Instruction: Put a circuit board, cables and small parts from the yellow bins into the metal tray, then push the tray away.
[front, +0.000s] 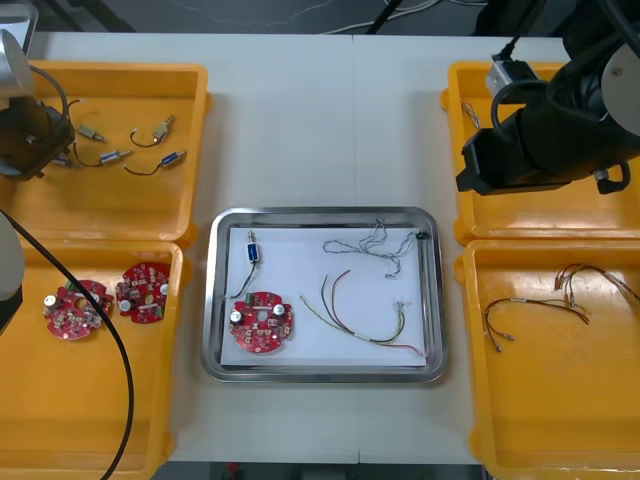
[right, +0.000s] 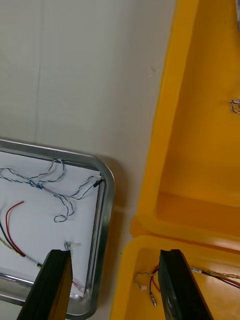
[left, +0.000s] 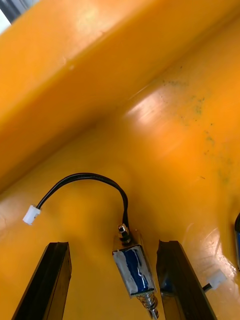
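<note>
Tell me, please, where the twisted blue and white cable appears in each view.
Front view: blue and white cable in the metal tray's far right part.
Right wrist view: ahead of the right tool, inside the tray's corner.
Left wrist view: a yellow bin's floor instead.
Shared landmark: the tray's rounded corner.

Electronics lab, yellow bins (front: 110, 205), circuit boards (front: 262, 322)

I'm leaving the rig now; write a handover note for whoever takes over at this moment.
Left tool: open, low in the far left bin, straddling a small metal part.
Right tool: open, holding nothing, above the gap between metal tray and right bins.
Done: tray holds a circuit board, blue and white cable, red and yellow cable, one small part.
To do: likely grasp that part, place it, then push the tray away.
</note>
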